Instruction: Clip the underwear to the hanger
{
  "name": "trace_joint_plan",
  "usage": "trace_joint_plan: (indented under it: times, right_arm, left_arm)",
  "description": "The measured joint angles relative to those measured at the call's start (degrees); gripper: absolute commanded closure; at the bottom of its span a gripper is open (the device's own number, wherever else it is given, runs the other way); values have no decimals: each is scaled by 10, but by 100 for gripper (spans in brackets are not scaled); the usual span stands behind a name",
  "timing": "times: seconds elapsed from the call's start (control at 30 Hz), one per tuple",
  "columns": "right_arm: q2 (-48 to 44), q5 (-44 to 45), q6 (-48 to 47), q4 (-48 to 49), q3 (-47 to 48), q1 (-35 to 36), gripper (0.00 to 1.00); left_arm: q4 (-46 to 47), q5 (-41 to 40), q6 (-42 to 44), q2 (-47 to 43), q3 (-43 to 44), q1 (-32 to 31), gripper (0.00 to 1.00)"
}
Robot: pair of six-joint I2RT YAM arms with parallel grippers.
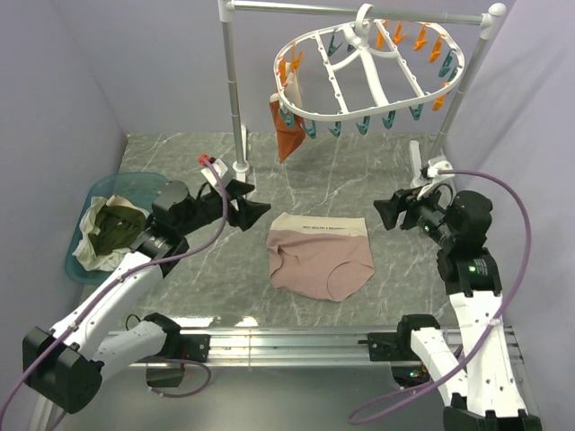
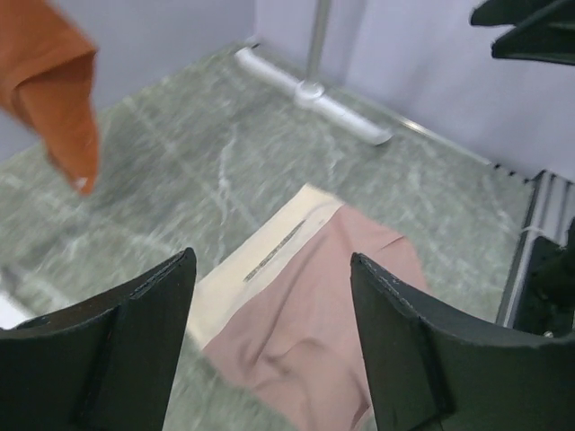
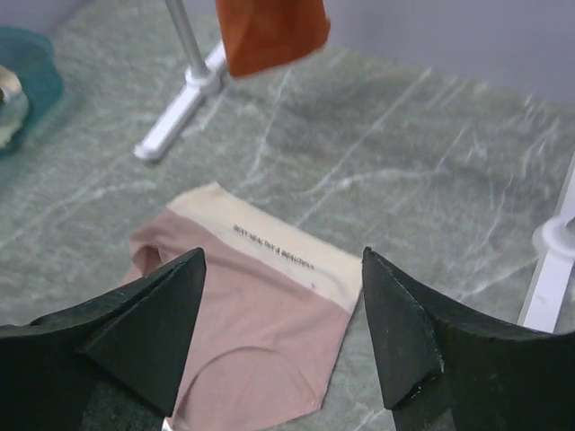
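Pinkish-beige underwear [image 1: 321,260] lies flat mid-table [image 1: 180,162], waistband twd the back edge. Left gripper [image 1: 252,205] & right gripper [image 1: 383,213] hover either side of it, both w/ fingers spread & empty. Risk: cloth is thin & flat on the marble, so fingers may skid or pinch one layer only, and it'd sag or drop before reaching the hanger [image 1: 339,85] pegs over the back edge.

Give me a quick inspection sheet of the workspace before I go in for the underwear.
Surface: grey marbled tabletop, no spills seen.
Job's things: underwear flat at centre, waistband away from the arms; hanger hanging above the far side.
Clutter: rust-orange garment pegged to hanger; teal basin holding olive-green cloth, left.
Grippers: left gripper and right gripper open, empty, flanking underwear.
Cables: purple cables loop off both arms, clear of underwear.
Surroundings: white pole stand, plain walls.
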Motion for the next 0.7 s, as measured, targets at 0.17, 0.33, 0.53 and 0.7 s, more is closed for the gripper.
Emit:
trace_joint_plan:
  times: [0.17, 0.33, 0.53, 0.7]
  right_arm:
    - [10, -9, 15, -17, 85, 0, 22]
    - [33, -13, 39, -13, 140, 0, 24]
    - [62, -14, 59, 10, 151, 8, 27]
    - [88, -1, 52, 27, 149, 56, 32]
  left_arm:
    - [85, -41, -32, 56, 12, -47, 27]
    - [137, -82, -60, 132, 50, -47, 29]
    - [169, -87, -73, 184, 119, -46, 32]
    - [181, -84, -121, 242, 208, -18, 44]
